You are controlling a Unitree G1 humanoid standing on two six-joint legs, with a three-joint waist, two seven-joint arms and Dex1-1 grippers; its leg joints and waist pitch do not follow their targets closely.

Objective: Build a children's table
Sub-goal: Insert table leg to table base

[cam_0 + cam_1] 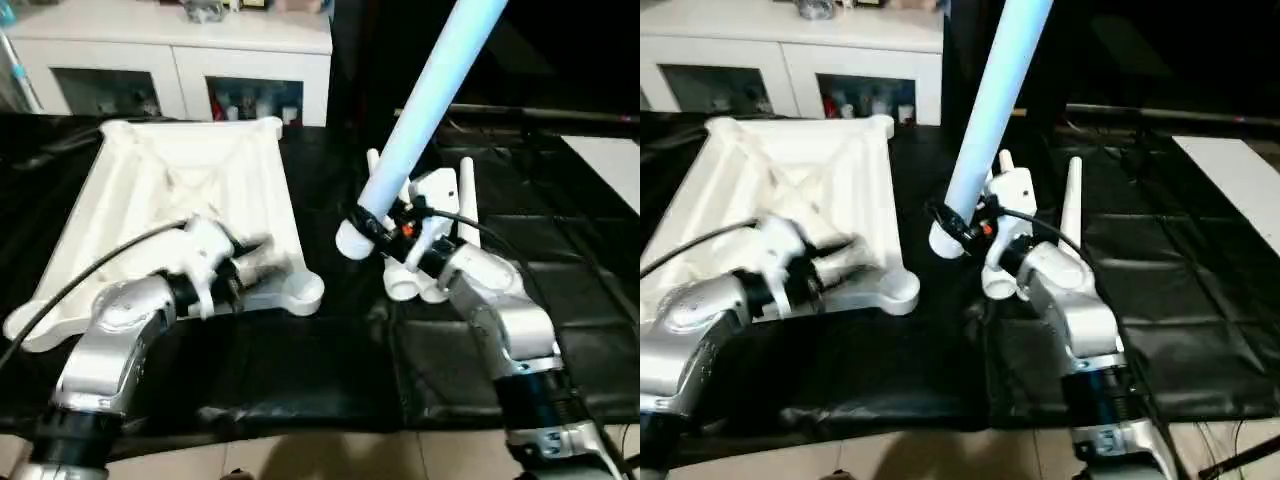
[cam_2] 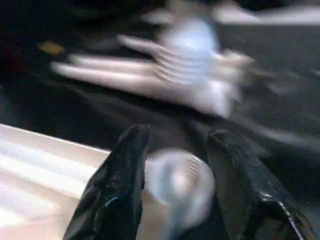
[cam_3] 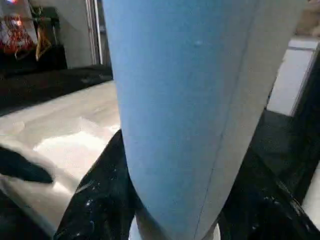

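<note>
My right gripper [image 1: 378, 232] is clamped around a long light blue leg [image 1: 425, 105] near its thick lower end, the shaft rising steeply and leaning toward one o'clock, up out of view. From the right wrist, that leg [image 3: 190, 100] stands close between my black fingers [image 3: 92, 200]. The white table top [image 1: 190, 190] lies upside down, ribbed underside up, on the big black-sheeted table [image 1: 330, 370], at about ten o'clock from the held leg. Its near corner socket [image 1: 300, 290] sits at seven o'clock of the leg's lower end, apart from it. My left gripper [image 2: 175, 150] is at that corner, fingers [image 2: 120, 185] spread just short of the round socket [image 2: 180, 185], not pinching it. White legs [image 1: 465, 200] lie just behind my right wrist. A white glass-door cabinet [image 1: 180, 60] stands at the far edge.
</note>
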